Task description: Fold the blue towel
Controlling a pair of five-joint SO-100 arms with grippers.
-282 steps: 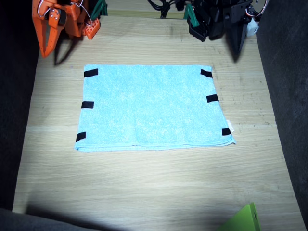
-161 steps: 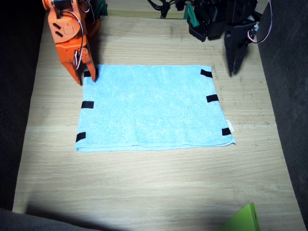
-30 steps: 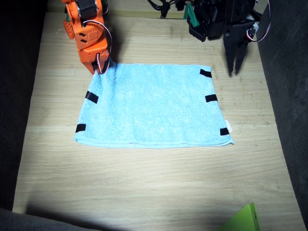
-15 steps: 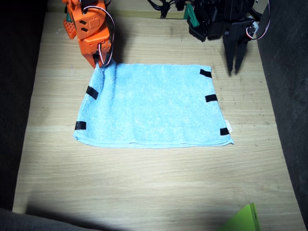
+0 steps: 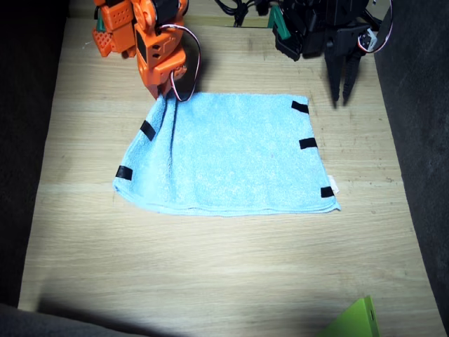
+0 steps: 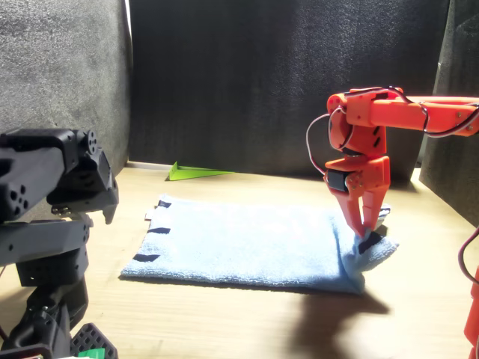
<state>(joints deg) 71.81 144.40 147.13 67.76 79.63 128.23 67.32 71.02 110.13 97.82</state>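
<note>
**Corner grip established for the first fold**

The towel (image 5: pixel 231 154) is laid flat on the table (image 5: pixel 210 274), occupying the upper centre of the fixed view. Black tape strips (image 5: pixel 309 143) are fixed along its two short edges and appear to serve as grasp markers.

The right gripper (image 5: pixel 165 91), orange, is positioned at the upper left of the fixed view, directly over the towel's far corner. Its jaws are closed on the cloth. The corner is raised off the table, and a ridge is formed in the fabric below the jaws. In the front view the same gripper (image 6: pixel 364 223) is seen at the right of the frame, pointed downward, with the pinched cloth bunched beneath it. A corner grip is judged to be chosen so that the edge can be carried across the towel with the rest of the cloth left flat.

The left gripper (image 5: pixel 342 88), black, is held above the table at the upper right of the fixed view, just beyond the towel's edge. No cloth is touched. Its jaws appear slightly parted, though the gap is narrow and dark.
</note>
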